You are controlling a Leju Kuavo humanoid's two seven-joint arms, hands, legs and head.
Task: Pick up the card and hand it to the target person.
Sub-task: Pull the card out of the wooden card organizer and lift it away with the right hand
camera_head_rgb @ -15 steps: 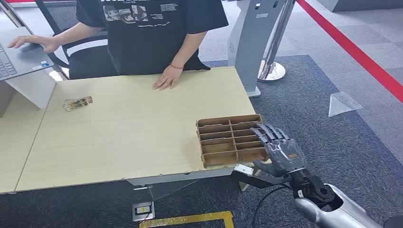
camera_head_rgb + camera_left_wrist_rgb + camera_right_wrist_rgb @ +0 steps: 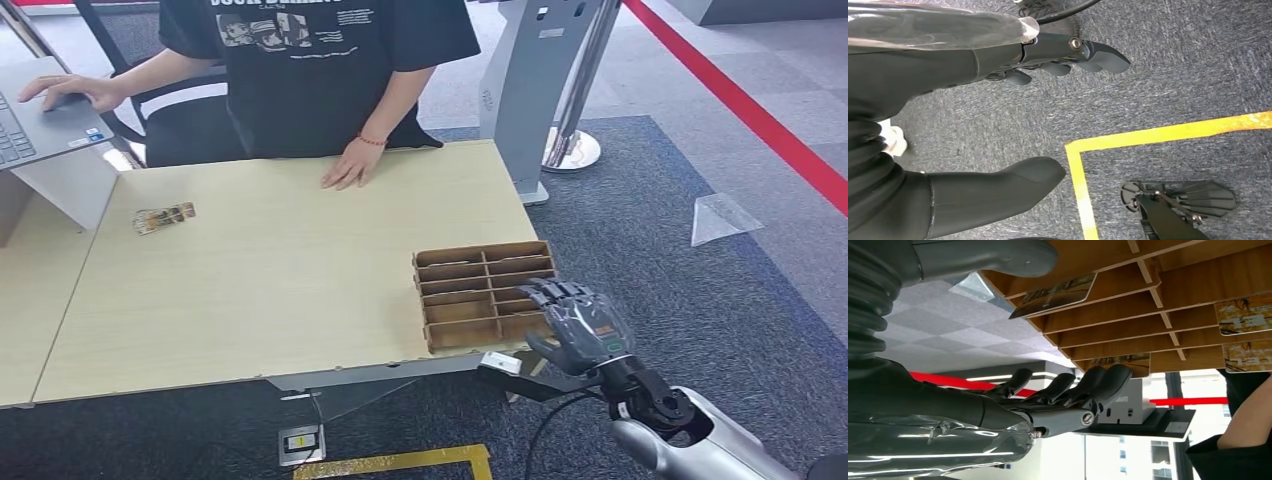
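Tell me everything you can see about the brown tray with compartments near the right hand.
The tray looks like brown cardboard or thin wood, with thin dividers forming two columns of long narrow slots. It lies flat on the light wooden table, at the corner nearest the robot. The right wrist view shows printed cards standing in several slots, one card jutting out near the thumb. The right hand is at the tray's outer edge, fingers apart; whether it touches the tray is unclear.
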